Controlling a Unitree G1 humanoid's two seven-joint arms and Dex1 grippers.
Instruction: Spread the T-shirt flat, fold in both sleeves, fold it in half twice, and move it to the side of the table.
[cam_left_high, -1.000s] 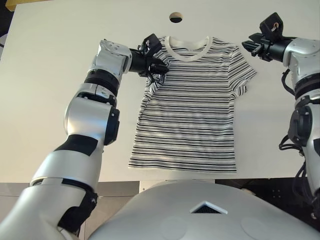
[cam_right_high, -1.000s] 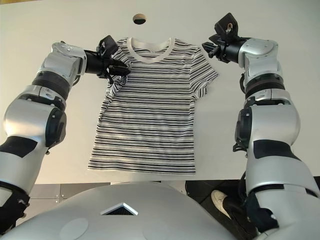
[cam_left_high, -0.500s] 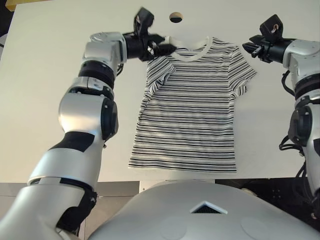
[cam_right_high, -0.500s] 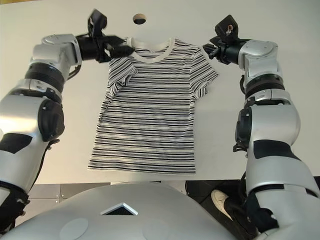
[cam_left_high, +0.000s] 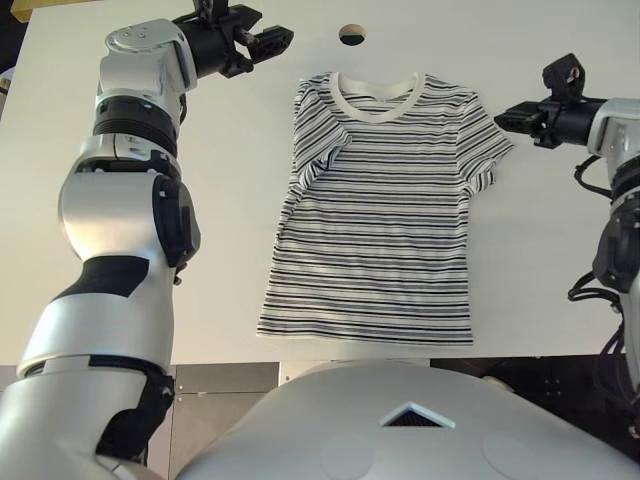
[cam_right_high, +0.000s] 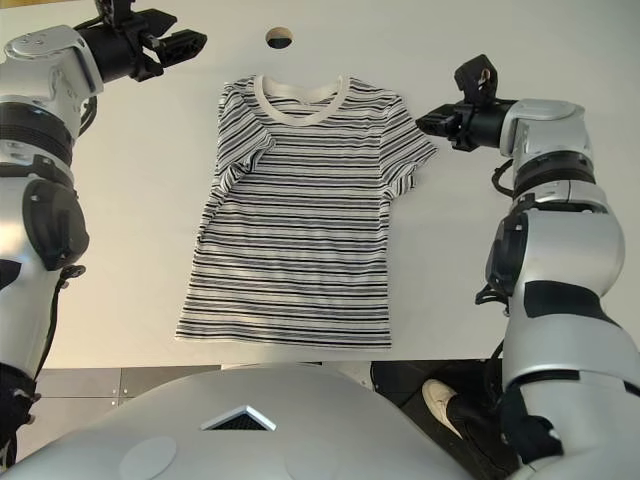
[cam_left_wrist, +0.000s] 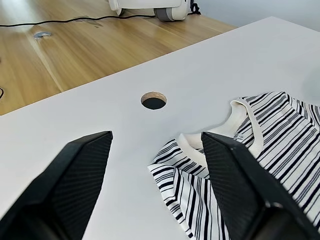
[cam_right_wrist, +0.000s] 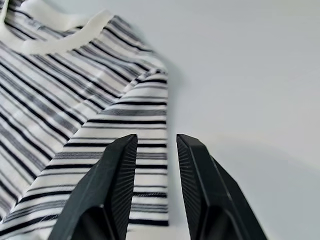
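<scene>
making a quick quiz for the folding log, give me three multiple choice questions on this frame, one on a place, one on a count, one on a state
1. Where on the table is the round hole?
A. just beyond the collar of the T-shirt
B. beside the hem
C. at the near edge

2. How many sleeves are folded in over the shirt's body?
A. none
B. one
C. two

3. What state is the left gripper in?
A. shut on the collar
B. shut on a sleeve
C. open, holding nothing

Answers:
1 A, the hole sits just past the collar.
2 B, the left sleeve lies turned in while the right sleeve sticks out.
3 C, its fingers are spread over bare table, apart from the shirt.
</scene>
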